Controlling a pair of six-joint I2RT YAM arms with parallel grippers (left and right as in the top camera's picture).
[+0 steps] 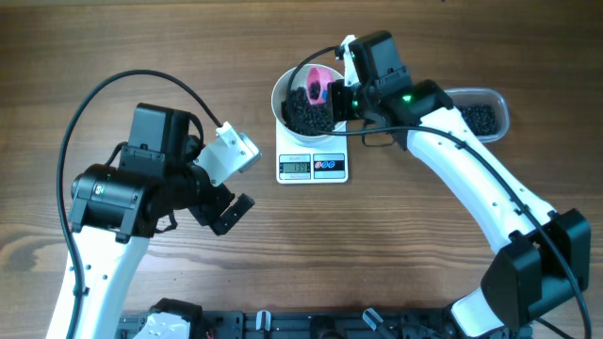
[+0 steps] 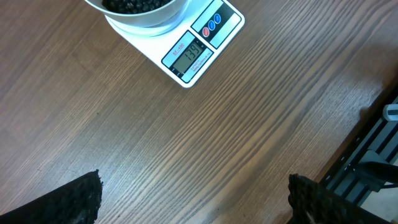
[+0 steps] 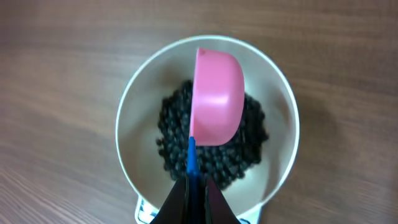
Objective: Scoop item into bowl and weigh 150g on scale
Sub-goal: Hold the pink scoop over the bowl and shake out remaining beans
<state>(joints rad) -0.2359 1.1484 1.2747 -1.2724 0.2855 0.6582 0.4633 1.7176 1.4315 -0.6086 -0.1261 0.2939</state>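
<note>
White scale (image 1: 312,167) on a wooden table (image 1: 396,245), taken as reference. A white bowl (image 1: 280,94) stands on the scale, with the black beads (image 3: 171,134) heaped inside it. A clear tub (image 1: 497,102) holding more beads lies well apart from the scale, on the right arm's side, partly covered by that arm. Right gripper (image 3: 191,198): pinched tight on the blue handle of a pink scoop (image 3: 217,96), whose cup hangs over the beads in the bowl, rounded back towards the wrist camera. Left gripper (image 2: 194,182): spread wide and empty, above bare table near the scale's display end.
</note>
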